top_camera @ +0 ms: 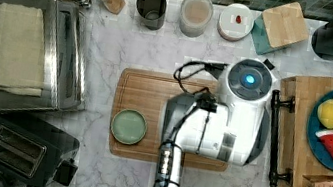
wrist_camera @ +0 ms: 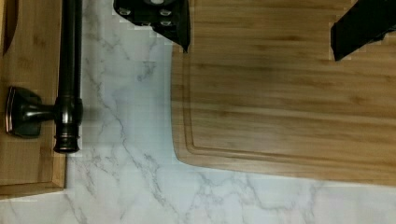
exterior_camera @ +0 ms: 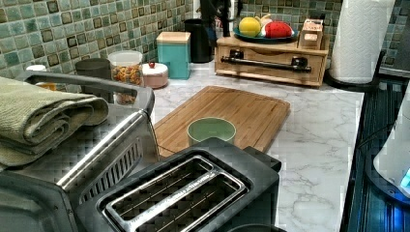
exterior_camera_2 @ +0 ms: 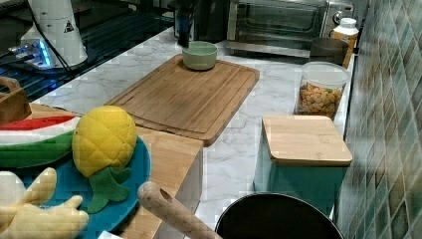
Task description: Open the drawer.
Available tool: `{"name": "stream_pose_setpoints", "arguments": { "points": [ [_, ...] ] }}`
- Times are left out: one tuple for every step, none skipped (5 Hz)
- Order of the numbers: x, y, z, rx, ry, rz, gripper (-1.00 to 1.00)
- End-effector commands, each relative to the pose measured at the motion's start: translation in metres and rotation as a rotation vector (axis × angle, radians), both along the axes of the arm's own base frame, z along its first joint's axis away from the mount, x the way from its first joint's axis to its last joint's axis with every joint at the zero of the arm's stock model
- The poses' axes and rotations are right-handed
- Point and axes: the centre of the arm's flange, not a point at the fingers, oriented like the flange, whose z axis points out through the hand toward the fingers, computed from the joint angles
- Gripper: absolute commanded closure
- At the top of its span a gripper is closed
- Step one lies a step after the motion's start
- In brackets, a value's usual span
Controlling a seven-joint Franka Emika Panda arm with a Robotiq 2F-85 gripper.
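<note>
The drawer [exterior_camera: 267, 54] is a light-wood front in a low box at the far end of the counter, sitting flush with the box. Its long black bar handle [exterior_camera: 263, 63] runs across the front and also appears as handle [top_camera: 274, 141] and handle [wrist_camera: 70, 60]. My arm [top_camera: 239, 115] hovers over the right end of the cutting board, just left of the handle in the top view. In the wrist view my gripper [wrist_camera: 261, 30] is open, its two black fingertips [wrist_camera: 161, 18] spread wide above the board. The handle lies beside them, outside the gap, and nothing is held.
The bamboo cutting board [top_camera: 154, 96] carries a green bowl [top_camera: 129, 126]. A blue plate [top_camera: 316, 142] of toy fruit sits on the box's top. Jars and canisters [top_camera: 195, 14] line the tiled wall. A toaster oven [top_camera: 68, 47] and a black toaster [top_camera: 24, 149] stand at the top view's left.
</note>
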Motion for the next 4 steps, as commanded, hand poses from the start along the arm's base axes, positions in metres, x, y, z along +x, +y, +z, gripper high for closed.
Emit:
{"name": "stream_pose_setpoints", "arguments": {
  "points": [
    [-0.054, -0.107, 0.011, -0.131, -0.106, 0.029, -1.0],
    [-0.075, -0.108, -0.007, -0.177, -0.175, 0.0, -1.0],
    [-0.086, -0.099, -0.021, -0.157, -0.183, -0.036, -1.0],
    [-0.091, -0.087, -0.038, -0.212, -0.225, -0.047, -1.0]
  ]
}}
